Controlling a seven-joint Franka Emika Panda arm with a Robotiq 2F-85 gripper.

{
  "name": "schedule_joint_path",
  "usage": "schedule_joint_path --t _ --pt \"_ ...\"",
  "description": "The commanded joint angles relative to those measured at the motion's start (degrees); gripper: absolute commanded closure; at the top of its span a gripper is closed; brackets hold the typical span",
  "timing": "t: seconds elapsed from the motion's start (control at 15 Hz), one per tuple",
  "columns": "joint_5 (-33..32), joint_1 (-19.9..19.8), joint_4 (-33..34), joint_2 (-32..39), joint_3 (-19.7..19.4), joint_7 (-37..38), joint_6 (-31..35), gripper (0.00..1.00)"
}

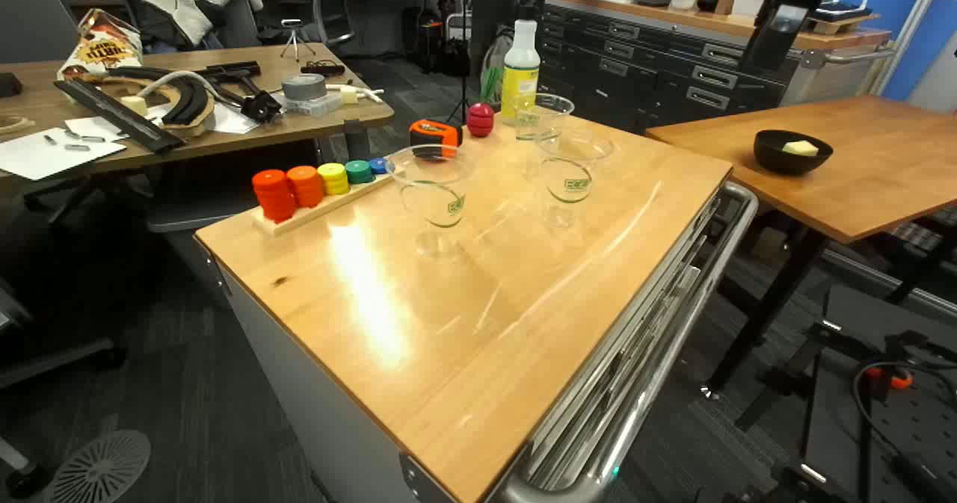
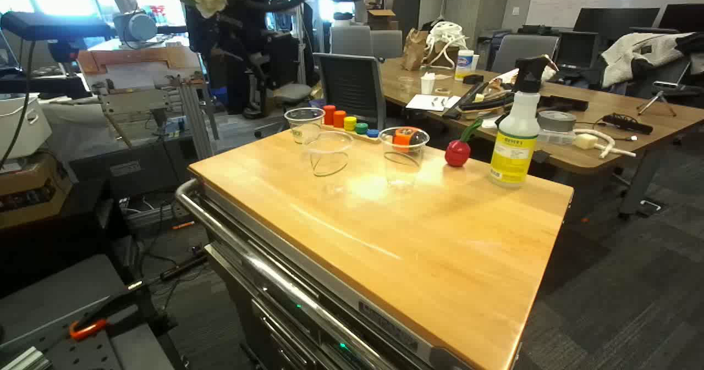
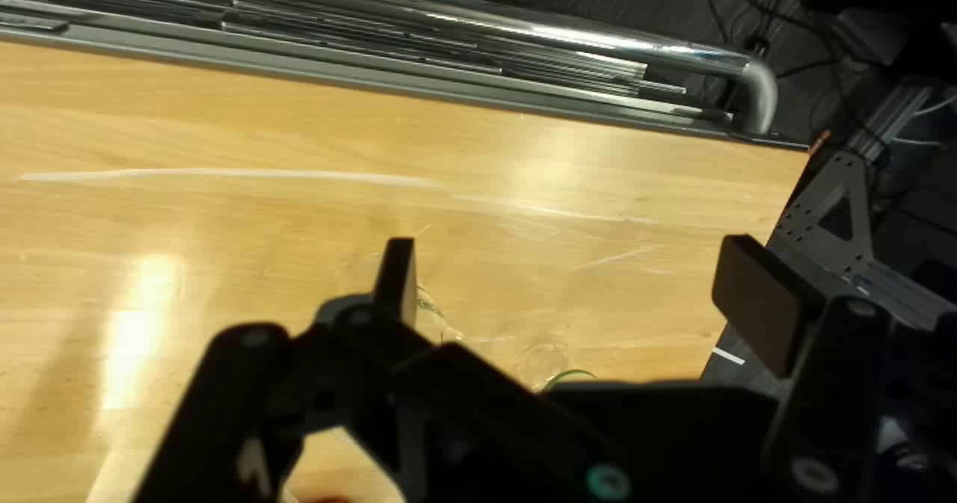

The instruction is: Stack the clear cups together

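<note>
Table (image 1: 448, 391), wooden top. Contents, left to right in an exterior view:

Rack (image 1: 321, 207), pale wood; carries discs (image 1: 274, 195) in red, orange, yellow, green and blue.

Clear cup A (image 1: 434, 204), upright, near the rack.

Tape measure (image 1: 436, 134), orange and black; shows partly behind the rim of Clear cup A.

Round red piece (image 1: 480, 119); its green stalk (image 2: 472, 130) shows in an exterior view.

Spray bottle (image 1: 521, 77), yellow label, black head; stands upright.

Clear cup B (image 1: 540, 118), upright; the cup closest to the spray bottle.

Clear cup C (image 1: 570, 181), upright; the cup closest to the metal handrail (image 1: 671, 353).

The three cups stand apart from one another on the table.

Hand (image 3: 572, 286), wrist view: dark fingers spread wide apart, wood of the table visible between them.
</note>
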Motion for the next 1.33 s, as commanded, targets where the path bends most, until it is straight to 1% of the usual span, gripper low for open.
schedule_joint_path --t 0.0,0.67,0.73,0.93,1.07,1.27 --pt "0.6 -1.1 0.2 0.1 1.0 -0.4 -0.2 0.00" --pt "0.6 -1.1 0.4 0.0 1.0 -0.4 -0.2 0.00" --pt "0.8 -1.0 0.9 1.0 0.9 -0.5 0.0 0.00" --pt "1.2 -0.9 4.3 7.4 1.1 0.7 3.0 0.00" --pt "1.4 -1.0 7.5 13.2 1.0 0.5 5.2 0.00" --pt "-0.4 -2.1 12.3 21.8 2.2 2.5 9.2 0.00"
